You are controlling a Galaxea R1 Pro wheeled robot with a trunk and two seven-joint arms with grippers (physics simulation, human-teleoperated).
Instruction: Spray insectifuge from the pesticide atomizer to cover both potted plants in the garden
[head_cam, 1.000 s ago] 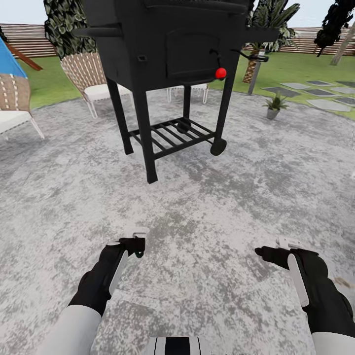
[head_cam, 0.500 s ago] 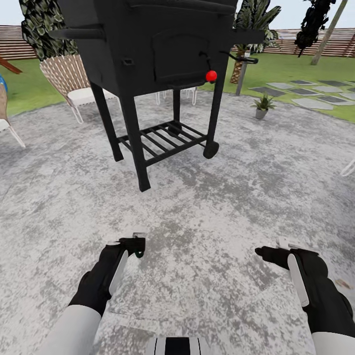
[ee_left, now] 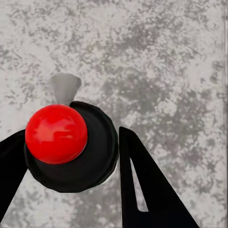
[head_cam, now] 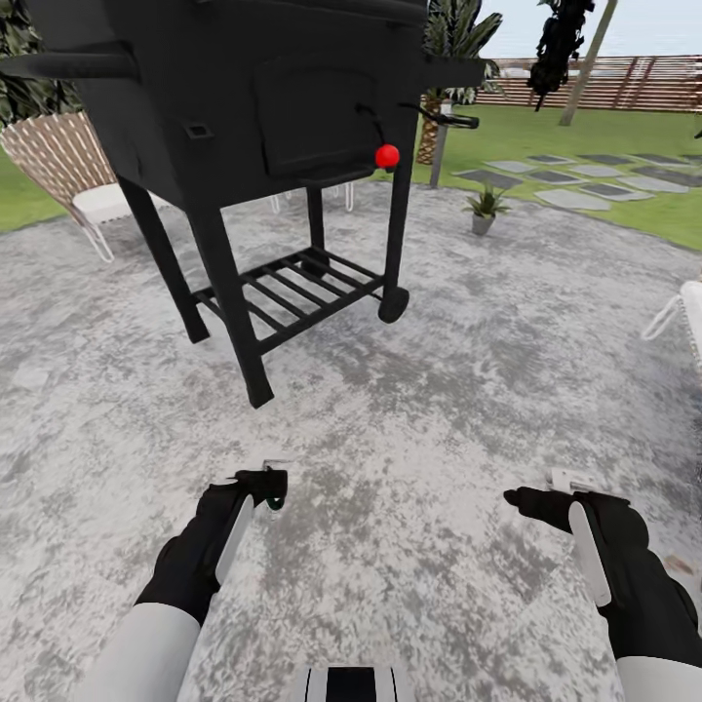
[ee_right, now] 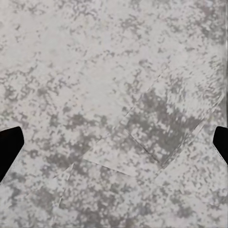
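My left gripper (head_cam: 265, 483) hangs low over the grey paving, shut on a small dark thing with a green tint, the pesticide atomizer (head_cam: 276, 501). In the left wrist view the atomizer (ee_left: 95, 156) shows end-on as a dark round body with a red ball on top and a grey cone beside it, between the left gripper (ee_left: 71, 142) fingers. My right gripper (head_cam: 541, 492) is open and holds nothing; the right gripper (ee_right: 114, 137) has only paving between its fingertips. One potted plant (head_cam: 485, 203) stands far ahead at the paving's edge, by the garden lawn (head_cam: 585, 136).
A tall black grill (head_cam: 244, 97) with a red knob (head_cam: 387, 155) stands close ahead on the left. A wicker chair (head_cam: 58, 156) is behind it, a white chair (head_cam: 682, 312) at the right edge. A grey post (head_cam: 441, 146), stepping stones (head_cam: 575, 180) and a fence (head_cam: 604, 83) lie beyond.
The whole view has swung to the right, so the grill and plant sit further left in the picture and the grill looms nearer. Both arms hold the same pose.
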